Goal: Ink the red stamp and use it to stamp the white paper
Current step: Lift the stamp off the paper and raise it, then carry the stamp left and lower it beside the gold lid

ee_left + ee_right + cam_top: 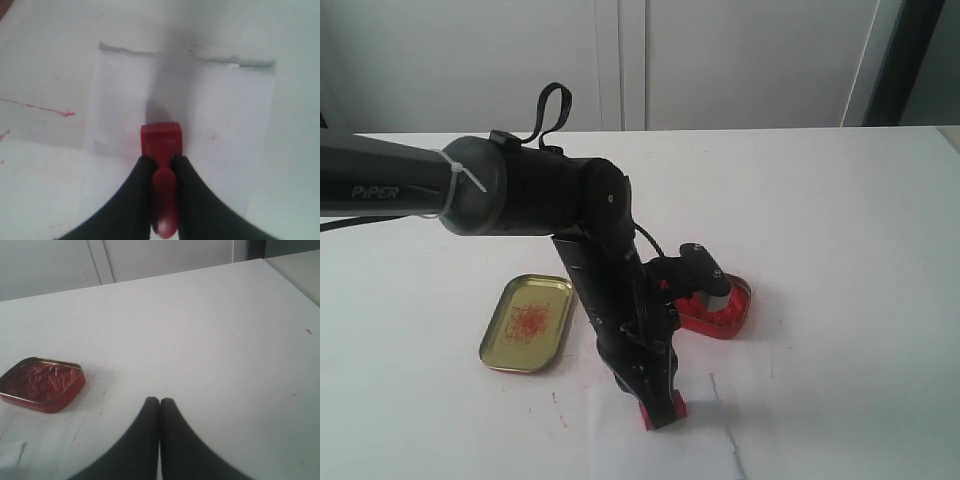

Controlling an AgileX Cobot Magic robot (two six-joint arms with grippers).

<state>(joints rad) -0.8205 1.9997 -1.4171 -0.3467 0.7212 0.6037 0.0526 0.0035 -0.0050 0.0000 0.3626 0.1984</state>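
Red stamp (161, 137) clamped in left tool (163, 159), on white paper (225, 115) (clearest from the wrist), right tool (159, 401) closed, empty.

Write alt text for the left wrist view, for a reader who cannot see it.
The left gripper holds the red stamp by its knob handle, square base down on or just above the middle of the white paper. The sheet lies on a white table streaked with thin red ink marks.

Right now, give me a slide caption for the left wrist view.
The red stamp, pinched by its knob in the left tool, poised base-first over the white paper.
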